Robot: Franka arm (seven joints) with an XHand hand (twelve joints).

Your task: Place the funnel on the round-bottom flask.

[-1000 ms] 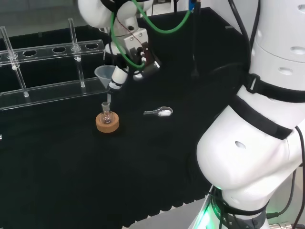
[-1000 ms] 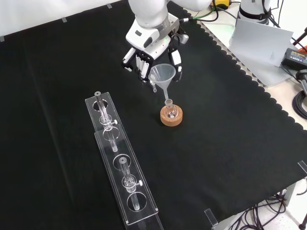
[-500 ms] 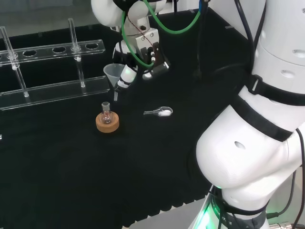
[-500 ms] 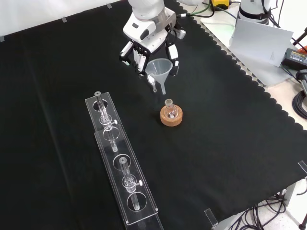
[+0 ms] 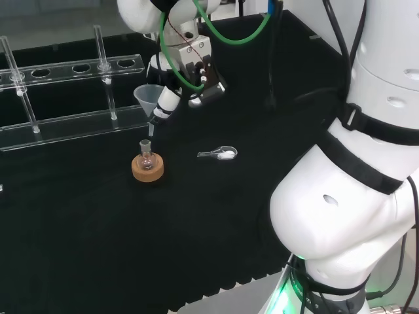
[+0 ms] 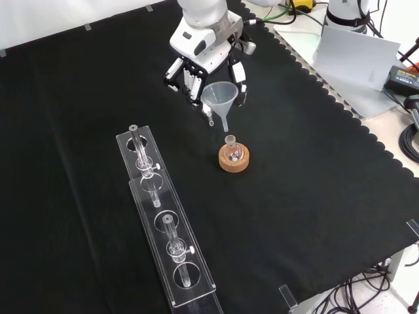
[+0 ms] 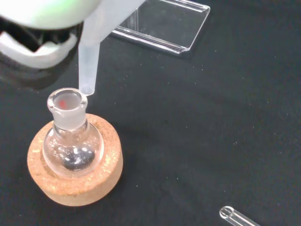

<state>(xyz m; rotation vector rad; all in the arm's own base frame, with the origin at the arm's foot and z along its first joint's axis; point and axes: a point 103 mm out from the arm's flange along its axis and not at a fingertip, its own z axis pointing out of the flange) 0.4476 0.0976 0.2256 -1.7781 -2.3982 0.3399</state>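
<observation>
The hand [image 6: 209, 62] pinches a clear funnel [image 6: 219, 98] by its cone, the stem tip hanging just above the open neck of the small round-bottom flask [image 6: 233, 152], which sits upright in a cork ring [image 6: 234, 163] on the counter [image 6: 314, 183] and holds a dark bit at its bottom.

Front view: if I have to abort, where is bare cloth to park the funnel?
Bare cloth spreads right of the flask on its cork ring, toward the scalloped edge, and below it toward the near edge. Left is crowded by the tube rack. The hand, holding the funnel, occupies the top.
</observation>
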